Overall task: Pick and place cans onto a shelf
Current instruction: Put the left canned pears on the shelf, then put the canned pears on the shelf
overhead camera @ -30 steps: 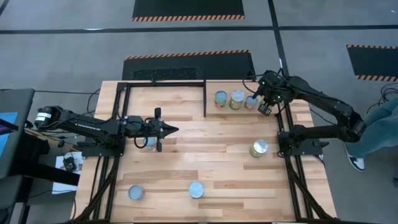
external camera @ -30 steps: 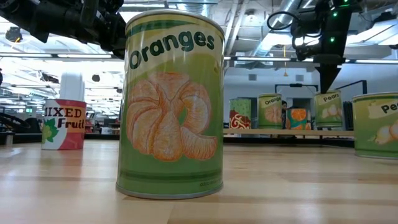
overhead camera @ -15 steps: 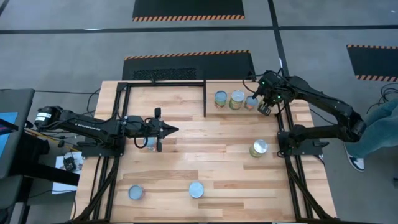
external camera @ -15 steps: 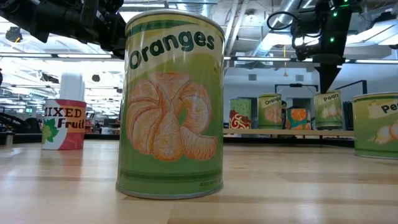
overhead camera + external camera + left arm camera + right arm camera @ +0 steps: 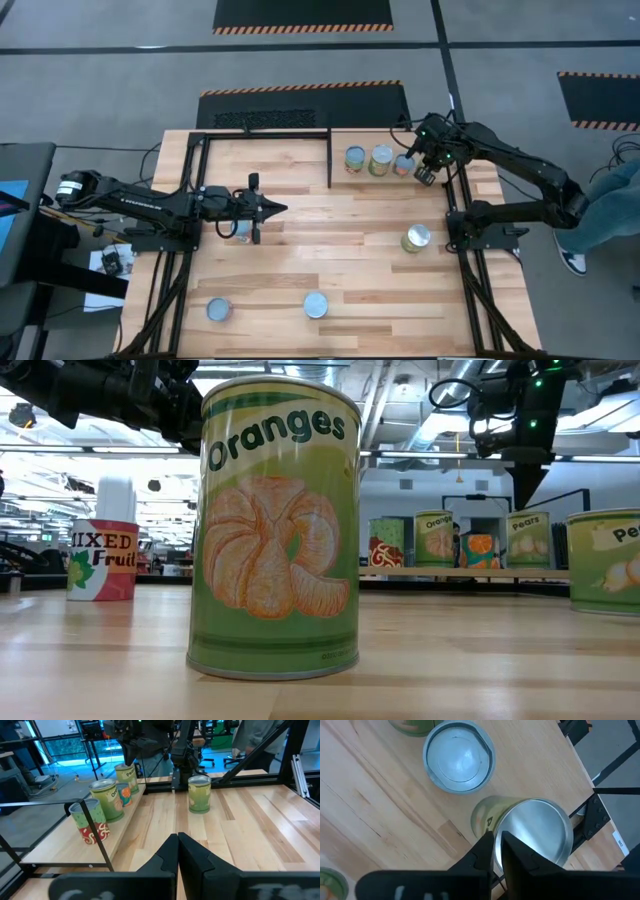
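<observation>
Four cans stand upright on the shelf (image 5: 340, 145) at the table's far right. The high view shows three: (image 5: 355, 158), (image 5: 381, 160), (image 5: 404, 165). The fourth, a silver-topped yellow-green Pears can (image 5: 535, 832), also shows in the low view (image 5: 527, 535). My right gripper (image 5: 496, 840) is slightly open and points down right over its top, as the low view (image 5: 527, 495) shows. My left gripper (image 5: 283, 208) is shut and empty, level above the table's left middle, pointing toward the shelf cans (image 5: 106, 800). More cans stand on the tabletop. My right gripper's slightly open fingertips (image 5: 487, 845) stand over the near rim of the Pears can's silver top (image 5: 520, 827), coming from above. The can stands upright on the shelf. I cannot tell whether the tips touch it.
Loose cans stand on the table: a silver-topped one (image 5: 417, 238) at the right and two pale-blue-topped ones (image 5: 315, 305), (image 5: 218, 311) near the front edge. A black frame bar (image 5: 330, 160) borders the shelf's left end. A person's legs (image 5: 600, 215) show beyond the table's right edge.
</observation>
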